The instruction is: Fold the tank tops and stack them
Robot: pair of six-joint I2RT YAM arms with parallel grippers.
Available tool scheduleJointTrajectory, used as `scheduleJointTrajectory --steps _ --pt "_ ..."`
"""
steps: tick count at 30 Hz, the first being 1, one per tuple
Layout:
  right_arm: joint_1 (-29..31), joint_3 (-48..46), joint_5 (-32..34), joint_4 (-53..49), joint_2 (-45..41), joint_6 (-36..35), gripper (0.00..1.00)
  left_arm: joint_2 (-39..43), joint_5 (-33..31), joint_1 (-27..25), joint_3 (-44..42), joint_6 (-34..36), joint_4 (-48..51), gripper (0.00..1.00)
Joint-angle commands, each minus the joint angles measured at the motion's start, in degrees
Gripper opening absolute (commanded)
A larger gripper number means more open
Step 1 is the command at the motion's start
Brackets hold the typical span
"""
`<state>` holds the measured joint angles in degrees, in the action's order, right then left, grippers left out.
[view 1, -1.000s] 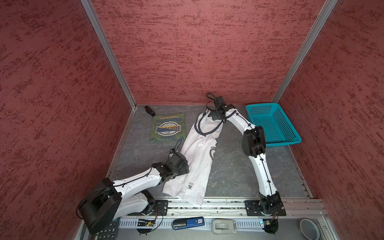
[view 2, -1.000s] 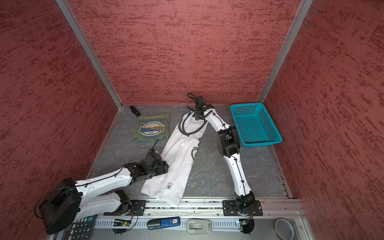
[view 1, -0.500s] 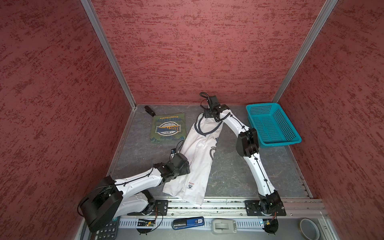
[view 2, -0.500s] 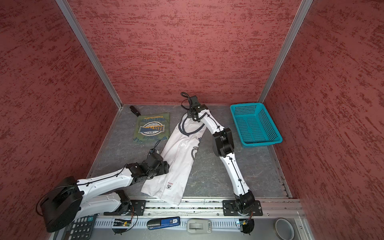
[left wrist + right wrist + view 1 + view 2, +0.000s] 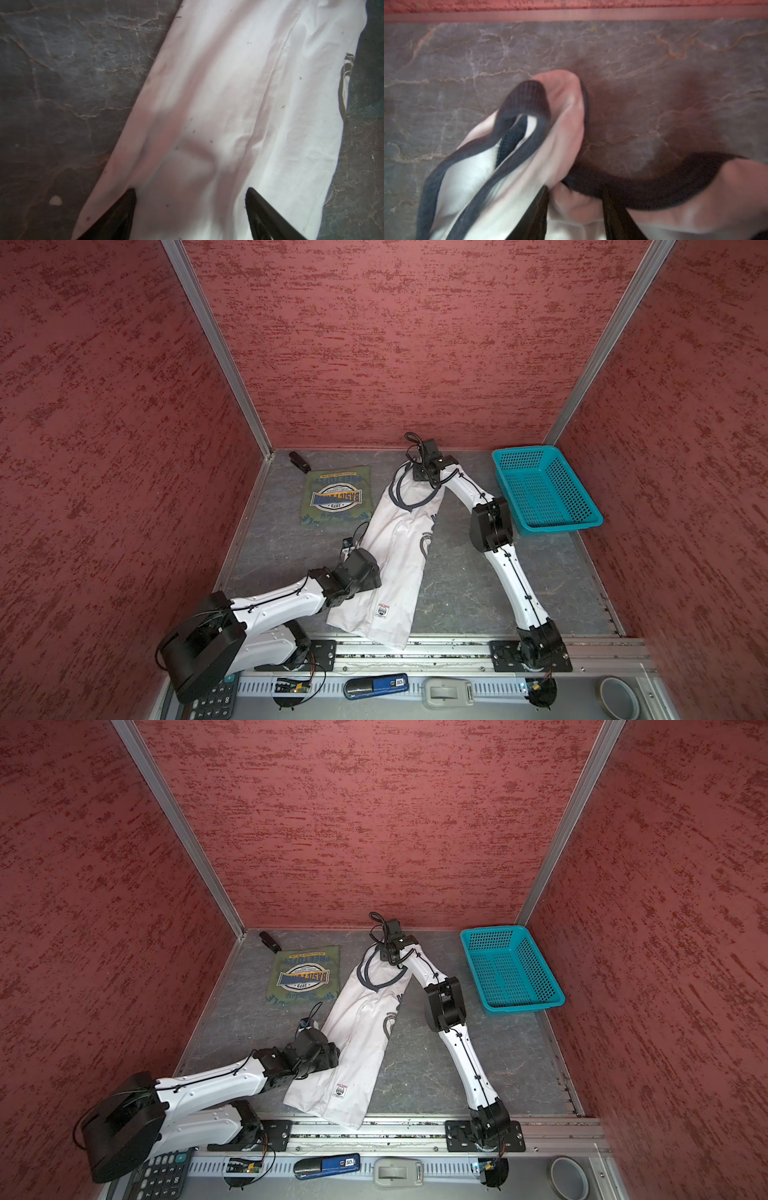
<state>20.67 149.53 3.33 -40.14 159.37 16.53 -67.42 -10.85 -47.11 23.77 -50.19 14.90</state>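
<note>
Up close, the right gripper (image 5: 575,209) has its dark fingers (image 5: 612,212) on either side of a bunch of the white tank top (image 5: 512,176) at its ribbed, grey-trimmed neck; blur hides whether they clamp it. The left gripper (image 5: 191,195) stands with its fingers spread wide over the same smooth, speckled cloth. Only the top views show the whole layout. There the white tank top lies as a long slanted strip on the marbled grey table (image 5: 457,580), with its hem over the front rail (image 5: 457,649). The olive tank top (image 5: 336,497) sits folded square, badge up, near the back left corner.
</note>
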Motion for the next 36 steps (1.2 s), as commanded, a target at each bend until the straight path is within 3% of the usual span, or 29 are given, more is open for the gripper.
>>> scheduleJointTrajectory --steps 1,7,10,14,21,25,28,33,36 --pt "-2.9 3.9 -3.5 -1.3 4.7 2.7 0.43 -2.6 6.8 -0.9 -5.3 -3.6 5.9 0.83" --pt "-5.5 3.9 -5.5 2.4 3.7 5.0 0.48 -3.3 6.9 -1.6 -5.4 -4.2 5.5 0.83" --pt "-6.6 3.9 -6.1 4.4 1.8 5.5 0.59 -3.5 7.3 -2.1 -4.5 -3.6 5.0 0.83" --pt "-8.2 3.9 -10.6 6.8 -2.3 6.6 0.63 -4.5 7.6 -2.8 -1.9 -2.2 4.5 0.83" --pt "-7.9 2.0 -14.1 1.0 -12.5 4.6 0.70 -4.3 6.4 -3.1 2.8 -0.1 6.2 0.84" --pt "-5.7 -10.1 -11.7 -1.3 -22.1 2.4 0.73 -3.3 6.1 -2.7 5.5 1.9 7.2 0.84" --pt "-3.8 -26.4 -9.2 2.5 -32.0 1.9 0.74 -3.2 5.6 -2.6 8.6 4.3 9.2 0.84" --pt "-2.4 -53.1 -11.5 12.2 -46.7 7.8 0.73 -3.3 6.1 -1.0 10.9 7.0 10.6 0.84" --pt "0.1 -62.2 -11.5 14.9 -50.1 8.8 0.72 -4.7 7.8 0.4 10.7 8.2 9.4 0.84"
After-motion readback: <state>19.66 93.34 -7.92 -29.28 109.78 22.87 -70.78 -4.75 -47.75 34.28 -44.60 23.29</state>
